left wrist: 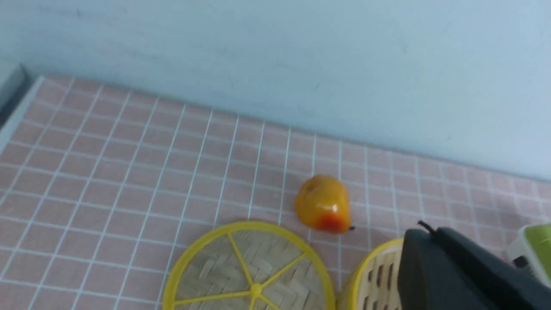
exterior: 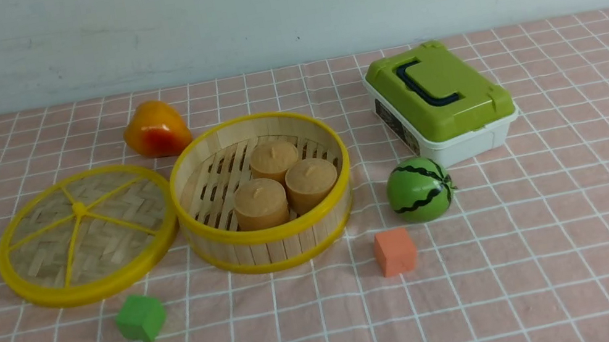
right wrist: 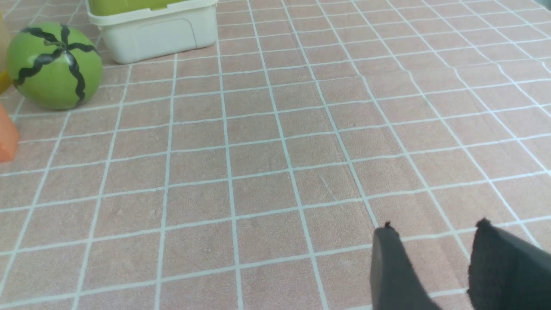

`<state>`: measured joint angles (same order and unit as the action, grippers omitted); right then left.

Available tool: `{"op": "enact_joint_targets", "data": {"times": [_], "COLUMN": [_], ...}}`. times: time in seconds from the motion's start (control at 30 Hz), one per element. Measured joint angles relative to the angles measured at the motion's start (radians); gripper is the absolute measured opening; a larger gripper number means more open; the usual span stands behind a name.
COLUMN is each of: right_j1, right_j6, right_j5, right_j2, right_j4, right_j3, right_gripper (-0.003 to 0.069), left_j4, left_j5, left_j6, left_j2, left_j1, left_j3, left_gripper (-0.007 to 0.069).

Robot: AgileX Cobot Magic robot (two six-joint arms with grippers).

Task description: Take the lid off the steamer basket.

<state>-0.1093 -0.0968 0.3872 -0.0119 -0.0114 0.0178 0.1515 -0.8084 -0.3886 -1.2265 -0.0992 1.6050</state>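
Three brown round cakes (exterior: 260,204) sit inside the steamer basket (exterior: 271,246), which is uncovered. The lid (exterior: 85,235) lies flat on the checked cloth (exterior: 549,278), just beside the basket on the robot's left. The white box (exterior: 463,146) is closed by its green cover (exterior: 455,100).

From the left wrist, the left gripper (left wrist: 424,230) has its fingers pressed together and holds nothing. Lid and basket lie far below it, with a pear (left wrist: 323,204) a little further ahead and open cloth up to the wall.

From the right wrist, the right gripper (right wrist: 434,226) is spread over bare cloth. A watermelon ball (right wrist: 54,64) and the box lie well ahead of it.
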Motion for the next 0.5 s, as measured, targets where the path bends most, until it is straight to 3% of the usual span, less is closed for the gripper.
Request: {"op": "enact_joint_targets", "data": {"times": [0.23, 0.33, 0.5], "right_j1": [0.000, 0.000, 0.000], "right_j6": [0.000, 0.000, 0.000], "right_j5": [0.000, 0.000, 0.000], "right_j2": [0.000, 0.000, 0.000], "right_j4": [0.000, 0.000, 0.000], "right_j3": [0.000, 0.000, 0.000], "right_gripper": [0.0241, 0.0241, 0.0241], "left_j4": [-0.061, -0.125, -0.179], "left_j5": [0.139, 0.222, 0.234], "left_j6": [-0.015, -0.021, 0.014], "left_j2": [0.454, 0.687, 0.907], "left_j1": [0.000, 0.000, 0.000], "left_j3": [-0.461, -0.801, -1.130], "left_gripper": [-0.0013, -0.0013, -0.0013]}}
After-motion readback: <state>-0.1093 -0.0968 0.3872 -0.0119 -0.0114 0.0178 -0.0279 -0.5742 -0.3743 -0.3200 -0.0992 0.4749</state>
